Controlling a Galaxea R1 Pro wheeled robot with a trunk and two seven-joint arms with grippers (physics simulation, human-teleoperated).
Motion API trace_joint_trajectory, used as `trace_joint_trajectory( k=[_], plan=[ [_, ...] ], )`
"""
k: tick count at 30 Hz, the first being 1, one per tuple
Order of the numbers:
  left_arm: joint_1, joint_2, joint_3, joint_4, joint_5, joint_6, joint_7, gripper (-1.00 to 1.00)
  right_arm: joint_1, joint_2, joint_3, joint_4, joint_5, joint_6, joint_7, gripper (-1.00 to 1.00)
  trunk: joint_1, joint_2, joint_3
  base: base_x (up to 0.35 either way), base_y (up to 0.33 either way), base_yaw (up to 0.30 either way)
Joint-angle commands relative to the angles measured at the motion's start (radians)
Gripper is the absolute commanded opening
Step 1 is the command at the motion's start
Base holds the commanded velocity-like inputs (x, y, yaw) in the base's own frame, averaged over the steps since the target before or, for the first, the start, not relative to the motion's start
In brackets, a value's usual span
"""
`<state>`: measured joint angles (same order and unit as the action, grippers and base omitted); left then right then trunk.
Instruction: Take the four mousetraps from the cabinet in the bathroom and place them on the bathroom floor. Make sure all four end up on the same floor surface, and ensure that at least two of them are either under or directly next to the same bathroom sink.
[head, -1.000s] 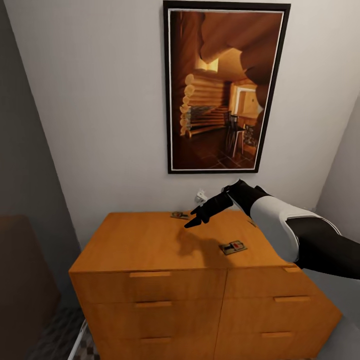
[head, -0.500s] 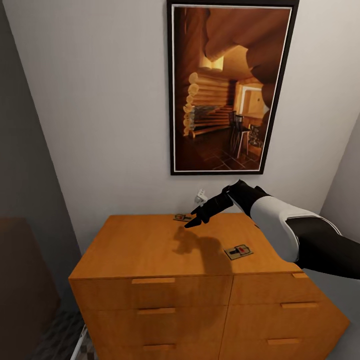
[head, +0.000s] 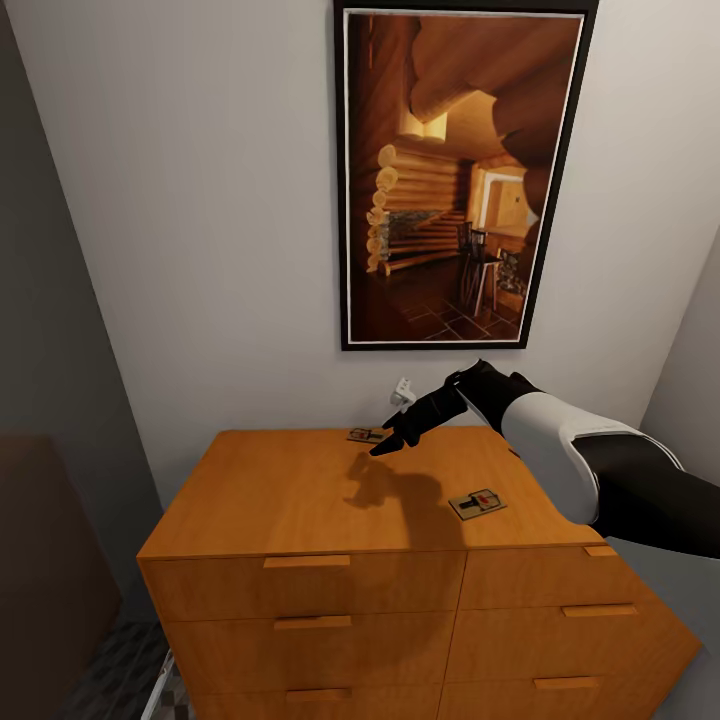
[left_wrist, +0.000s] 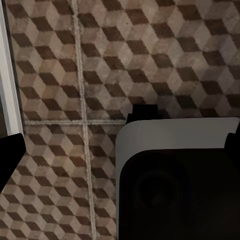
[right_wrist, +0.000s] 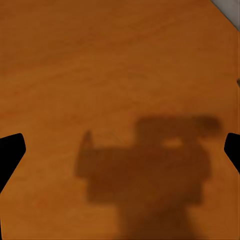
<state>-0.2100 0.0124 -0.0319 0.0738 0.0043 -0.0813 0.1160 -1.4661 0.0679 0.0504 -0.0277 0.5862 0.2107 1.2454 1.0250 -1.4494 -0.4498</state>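
The right tool (head: 392, 441) hung above the back part of the cabinet (head: 300, 490) top, its 2 fingers spread wide with nothing between them; in the right wrist view the black fingertips (right_wrist: 11, 152) sat at opposite edges over bare orange wood and the tool's own shadow. Just beyond its tips, 1 mousetrap (head: 367, 435) lay flat near the cabinet's back edge by the wall. A 2nd mousetrap (head: 477, 503) lay nearer the front right, well apart from the tool, with open wood around it. A framed picture (head: 460, 180) hung on the wall above. The left tool (left_wrist: 125, 145) pointed down at the cube-patterned bathroom floor (left_wrist: 55, 65), fingers apart and empty, over a white robot part.
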Motion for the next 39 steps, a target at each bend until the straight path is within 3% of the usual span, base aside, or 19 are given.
trace_joint_trajectory(
  k=[1, 39],
  plan=[
    [-0.002, 0.000, -0.003, 0.004, 0.000, -0.008, 0.002, 1.00, 0.000, -0.001, 0.005, -0.001, -0.005, 0.010, 0.003, 1.00, 0.000, -0.001, -0.001, 0.000, 0.000, 0.000],
    [-0.001, 0.000, -0.003, 0.004, 0.000, -0.008, 0.002, 1.00, 0.000, -0.007, 0.005, -0.001, -0.005, 0.010, 0.003, 1.00, 0.000, -0.001, -0.001, 0.025, 0.000, 0.000]
  ],
)
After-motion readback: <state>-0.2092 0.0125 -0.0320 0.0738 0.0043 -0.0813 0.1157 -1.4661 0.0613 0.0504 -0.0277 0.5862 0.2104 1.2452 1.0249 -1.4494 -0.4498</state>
